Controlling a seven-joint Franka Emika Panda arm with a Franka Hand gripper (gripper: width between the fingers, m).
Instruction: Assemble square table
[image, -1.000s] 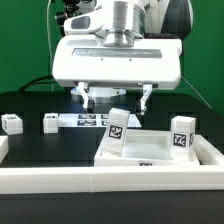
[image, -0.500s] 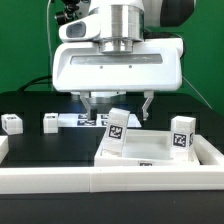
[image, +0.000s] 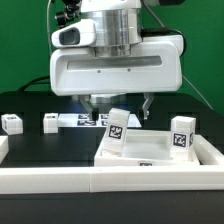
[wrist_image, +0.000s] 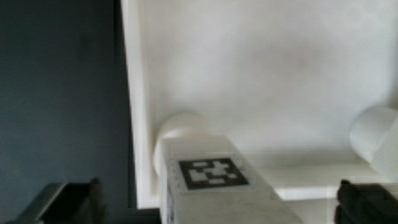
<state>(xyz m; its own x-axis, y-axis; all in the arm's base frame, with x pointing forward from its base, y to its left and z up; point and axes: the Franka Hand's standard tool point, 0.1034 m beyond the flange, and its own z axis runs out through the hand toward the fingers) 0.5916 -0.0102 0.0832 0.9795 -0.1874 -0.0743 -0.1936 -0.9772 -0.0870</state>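
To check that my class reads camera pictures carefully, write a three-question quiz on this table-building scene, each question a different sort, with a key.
1. True or false: the hand is open and holds nothing.
2. How many loose legs lie on the black table at the exterior view's left?
3. In the wrist view, what shows between the fingers? A a tagged leg on the white tabletop; B a screwdriver; C a red cup.
Key: 1 true; 2 two; 3 A.

Exterior view: low, close, facing the gripper (image: 119, 104). Wrist view: downward, close; shared: leg (image: 117, 128) between the fingers (wrist_image: 71, 205).
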